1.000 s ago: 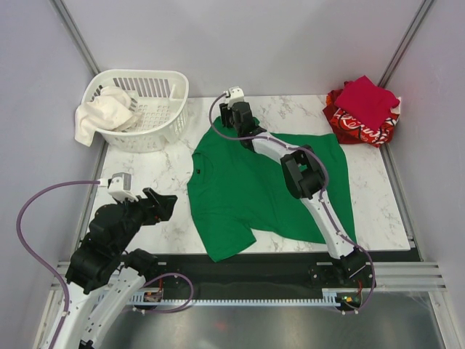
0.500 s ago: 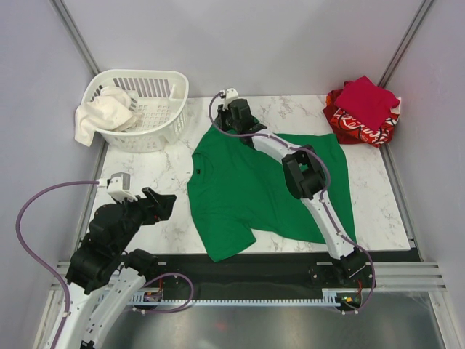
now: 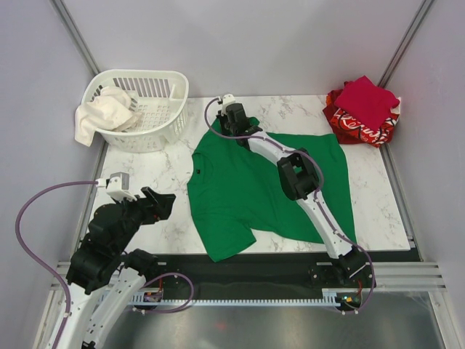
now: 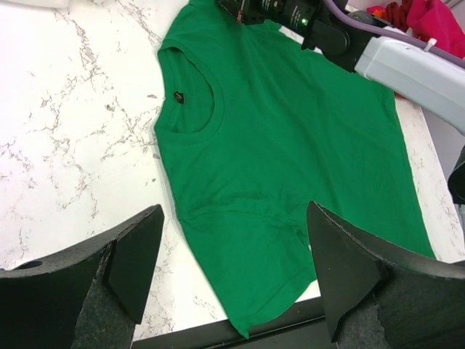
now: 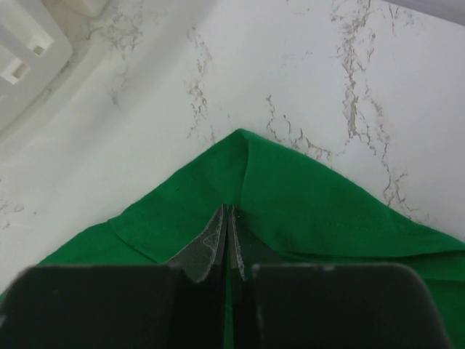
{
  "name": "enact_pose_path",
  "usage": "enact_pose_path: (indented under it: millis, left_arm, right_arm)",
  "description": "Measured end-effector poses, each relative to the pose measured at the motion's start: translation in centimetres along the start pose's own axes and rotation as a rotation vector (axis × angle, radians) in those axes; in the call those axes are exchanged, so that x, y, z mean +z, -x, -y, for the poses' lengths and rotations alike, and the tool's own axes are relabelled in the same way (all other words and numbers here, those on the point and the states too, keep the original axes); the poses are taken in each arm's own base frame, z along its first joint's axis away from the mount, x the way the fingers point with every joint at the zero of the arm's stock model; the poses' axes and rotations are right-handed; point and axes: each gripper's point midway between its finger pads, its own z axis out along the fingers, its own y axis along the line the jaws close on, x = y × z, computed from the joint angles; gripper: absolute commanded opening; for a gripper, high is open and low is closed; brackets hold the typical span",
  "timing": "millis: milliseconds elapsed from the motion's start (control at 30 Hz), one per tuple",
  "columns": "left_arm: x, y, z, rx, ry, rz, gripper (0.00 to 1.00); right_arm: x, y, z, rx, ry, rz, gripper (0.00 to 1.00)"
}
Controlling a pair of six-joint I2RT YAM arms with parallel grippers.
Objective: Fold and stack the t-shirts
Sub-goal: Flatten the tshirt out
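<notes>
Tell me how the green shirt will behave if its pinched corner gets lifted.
Likely floppy: the green shirt lies flat with soft wrinkles, so it should drape from the right tool. Probably light: that tool is shut on just a thin fold. It may slide over the smooth marble table rather than stay put.

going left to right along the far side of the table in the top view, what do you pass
white basket → right gripper, shut on the green t-shirt at its sleeve → crimson t-shirt lying on the red printed t-shirt
</notes>
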Motion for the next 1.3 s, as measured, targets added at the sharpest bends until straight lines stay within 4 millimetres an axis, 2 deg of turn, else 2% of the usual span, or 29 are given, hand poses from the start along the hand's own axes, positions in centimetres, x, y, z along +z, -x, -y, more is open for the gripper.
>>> enact_pose_path:
  millis: [67, 200, 300, 433, 467, 533, 567, 600, 633, 700, 767, 800, 833, 867, 900, 933, 1000, 1033, 1067, 1133, 1167, 1200, 1233, 1300]
  left_arm:
    - [0.0, 0.1, 0.0, -0.001, 0.001, 0.003, 0.87]
    - [0.1, 0.1, 0.0, -0.002, 0.003, 0.004, 0.87]
    - [0.1, 0.1, -0.1, -0.002, 0.006, 0.004, 0.87]
    - [0.2, 0.1, -0.1, -0.002, 0.009, 0.0, 0.87]
    - [0.2, 0.0, -0.1, -0.002, 0.009, -0.002, 0.87]
    - [0.3, 0.0, -0.1, -0.001, 0.01, -0.007, 0.87]
    - [0.4, -0.1, 0.0, -0.001, 0.008, -0.011, 0.87]
    - [0.5, -0.1, 0.0, -0.001, 0.008, -0.015, 0.87]
    - [0.6, -0.2, 0.0, 0.0, 0.007, -0.019, 0.87]
    - [0.6, -0.3, 0.1, 0.0, 0.004, -0.023, 0.87]
    - [0.6, -0.3, 0.1, 0.0, 0.003, -0.023, 0.87]
    - [0.6, -0.3, 0.1, 0.0, 0.003, -0.022, 0.87]
    - [0.6, -0.3, 0.1, 0.0, 0.003, -0.022, 0.87]
    - [0.6, -0.3, 0.1, 0.0, 0.004, -0.023, 0.87]
    - [0.6, -0.3, 0.1, 0.0, 0.005, -0.025, 0.86]
    - [0.7, -0.3, 0.0, 0.001, 0.009, -0.029, 0.85]
    - [1.3, -0.7, -0.1, 0.006, 0.025, -0.059, 0.85]
    - [1.7, -1.0, -0.2, 0.009, 0.035, -0.081, 0.85]
    - [2.3, -1.4, -0.3, 0.013, 0.047, -0.112, 0.85]
    - [3.5, -2.4, -0.5, 0.02, 0.075, -0.181, 0.85]
    - [4.2, -3.0, -0.7, 0.023, 0.095, -0.217, 0.85]
    - [5.0, -3.5, -0.9, 0.027, 0.116, -0.255, 0.85]
    - [5.5, -3.7, -0.9, 0.029, 0.125, -0.277, 0.85]
    - [6.9, -4.0, -0.5, 0.037, 0.14, -0.324, 0.85]
  right_arm:
    - [0.1, -0.7, 0.3, -0.001, -0.014, -0.022, 0.08]
    - [0.5, -0.4, 0.8, 0.0, -0.037, -0.02, 0.1]
    - [0.9, 0.6, 1.6, -0.003, -0.072, 0.008, 0.06]
    - [1.8, 3.5, 5.2, -0.078, -0.221, 0.154, 0.0]
    - [2.0, 4.9, 6.8, -0.088, -0.283, 0.238, 0.0]
    - [1.8, 6.4, 10.1, -0.05, -0.384, 0.349, 0.02]
    - [1.4, 6.9, 12.4, -0.007, -0.438, 0.39, 0.07]
    - [0.9, 7.0, 15.0, 0.045, -0.49, 0.416, 0.14]
    - [0.3, 7.5, 17.1, 0.099, -0.517, 0.448, 0.31]
    - [-1.5, 7.7, 22.4, 0.196, -0.578, 0.469, 0.46]
    - [-4.2, 8.8, 27.2, 0.239, -0.638, 0.483, 0.66]
    - [-5.5, 9.9, 28.9, 0.244, -0.658, 0.494, 0.66]
    - [-7.0, 11.3, 29.8, 0.232, -0.667, 0.5, 0.74]
    - [-8.3, 12.6, 29.8, 0.226, -0.668, 0.503, 0.77]
    - [-9.8, 14.4, 28.9, 0.212, -0.657, 0.509, 0.79]
    - [-11.6, 16.4, 27.1, 0.195, -0.633, 0.518, 0.84]
    - [-15.0, 19.6, 22.1, 0.176, -0.56, 0.533, 0.87]
    - [-17.5, 21.3, 19.8, 0.17, -0.518, 0.55, 0.88]
    - [-19.4, 23.1, 15.2, 0.169, -0.435, 0.567, 0.88]
    - [-23.4, 25.4, 9.8, 0.174, -0.321, 0.588, 0.89]
    - [-25.7, 26.0, 7.7, 0.182, -0.271, 0.592, 0.88]
    - [-28.1, 26.3, 6.9, 0.195, -0.243, 0.599, 0.89]
    - [-30.1, 25.9, 6.8, 0.207, -0.235, 0.589, 0.89]
    - [-33.2, 24.2, 8.0, 0.232, -0.256, 0.562, 0.89]
